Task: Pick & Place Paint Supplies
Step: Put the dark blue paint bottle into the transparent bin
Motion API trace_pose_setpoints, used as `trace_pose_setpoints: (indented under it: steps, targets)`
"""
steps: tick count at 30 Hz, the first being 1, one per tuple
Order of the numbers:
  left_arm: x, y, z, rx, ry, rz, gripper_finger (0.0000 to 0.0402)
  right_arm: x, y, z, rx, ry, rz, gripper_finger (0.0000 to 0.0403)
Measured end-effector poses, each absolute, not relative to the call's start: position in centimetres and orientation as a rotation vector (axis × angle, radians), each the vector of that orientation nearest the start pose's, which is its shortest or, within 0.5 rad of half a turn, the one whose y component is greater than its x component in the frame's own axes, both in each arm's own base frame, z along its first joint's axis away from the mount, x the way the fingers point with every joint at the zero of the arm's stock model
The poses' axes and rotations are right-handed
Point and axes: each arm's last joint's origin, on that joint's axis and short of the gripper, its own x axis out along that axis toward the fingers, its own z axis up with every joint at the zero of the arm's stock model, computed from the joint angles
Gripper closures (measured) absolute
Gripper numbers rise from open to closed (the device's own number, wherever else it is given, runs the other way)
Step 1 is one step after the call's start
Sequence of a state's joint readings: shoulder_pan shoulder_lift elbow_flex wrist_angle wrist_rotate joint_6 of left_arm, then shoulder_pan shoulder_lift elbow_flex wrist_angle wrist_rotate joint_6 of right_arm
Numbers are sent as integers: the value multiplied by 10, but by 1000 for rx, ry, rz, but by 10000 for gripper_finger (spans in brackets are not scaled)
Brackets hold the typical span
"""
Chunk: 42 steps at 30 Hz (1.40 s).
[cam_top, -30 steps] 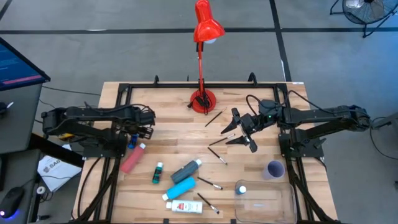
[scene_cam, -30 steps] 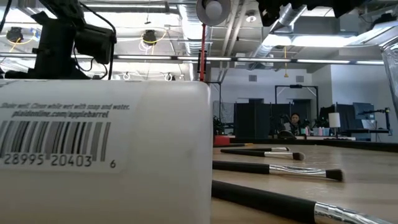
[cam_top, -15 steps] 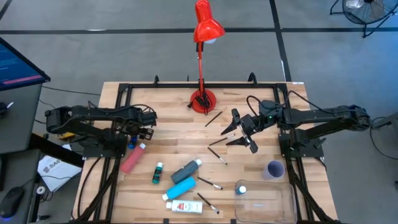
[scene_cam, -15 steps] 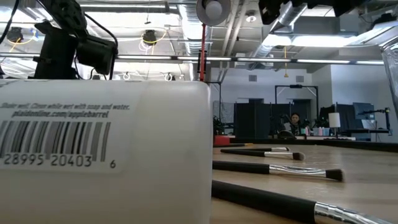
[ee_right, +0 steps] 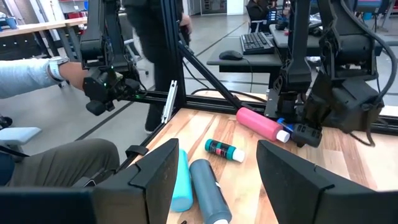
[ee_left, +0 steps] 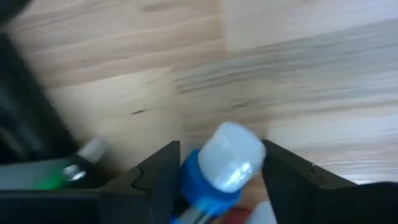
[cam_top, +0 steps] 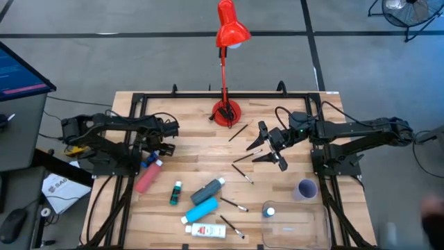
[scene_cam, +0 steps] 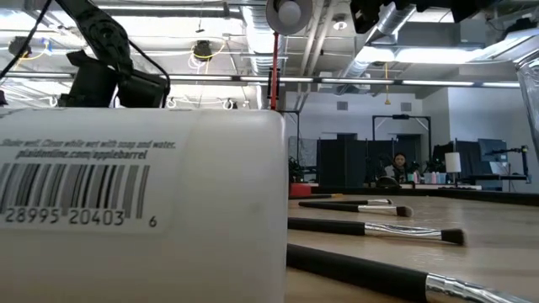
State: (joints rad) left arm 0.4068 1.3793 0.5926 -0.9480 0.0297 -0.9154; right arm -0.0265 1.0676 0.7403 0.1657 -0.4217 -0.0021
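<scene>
With the left gripper (ee_left: 214, 180) set astride a small blue paint bottle (ee_left: 211, 180), the step in hand reads as a grasp, and it will go best if the jaws close squarely on the blue body below the white cap (ee_left: 235, 155), not on the cap, which looks smooth and rounded and could squirt free. The bottle sits between the two fingers, slightly nearer one of them; centring first would avoid nudging it sideways. Jaws: moderately wide, flanking the bottle; whether either finger touches it I cannot tell.

Location: in the high view the bottle (cam_top: 147, 159) lies at about 9 o'clock on the bench (cam_top: 194, 118), just beside the pink-red bottle (cam_top: 148, 176), which could be dragged along if the approach is low or skewed.

Pose, left arm (cam_top: 111, 128): reaches in from the 9 o'clock edge, forearm roughly level, wrist pitched down over the bottle.

Pose, right arm (cam_top: 354, 130): extends from 3 o'clock toward centre, right gripper (cam_top: 270, 147) hovering among thin paintbrushes (cam_top: 244, 156), jaws apart and holding nothing.

Other supplies, a teal tube (cam_top: 207, 190) and a light-blue tube (cam_top: 201, 207), lie toward 6 o'clock, untouched
</scene>
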Motion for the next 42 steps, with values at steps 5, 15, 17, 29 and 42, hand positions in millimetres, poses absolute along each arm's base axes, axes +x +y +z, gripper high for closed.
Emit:
trace_pose_setpoints:
  steps: [5, 15, 17, 29, 42]
  targets:
    - [161, 67, 131, -1060, 1501, 1009, 258, 237, 6, 298, 34, 158, 395, 194]
    - [160, 67, 134, -1049, 1472, 1008, 313, 237, 6, 298, 36, 158, 394, 194]
    - [161, 68, 135, -1044, 1443, 1008, 314, 237, 6, 298, 36, 158, 394, 194]
    - [181, 78, 138, -1030, 1189, 942, 317, 237, 6, 298, 35, 156, 394, 194]
    - [195, 88, 142, -1029, 1022, 869, 317, 237, 6, 298, 34, 155, 394, 194]
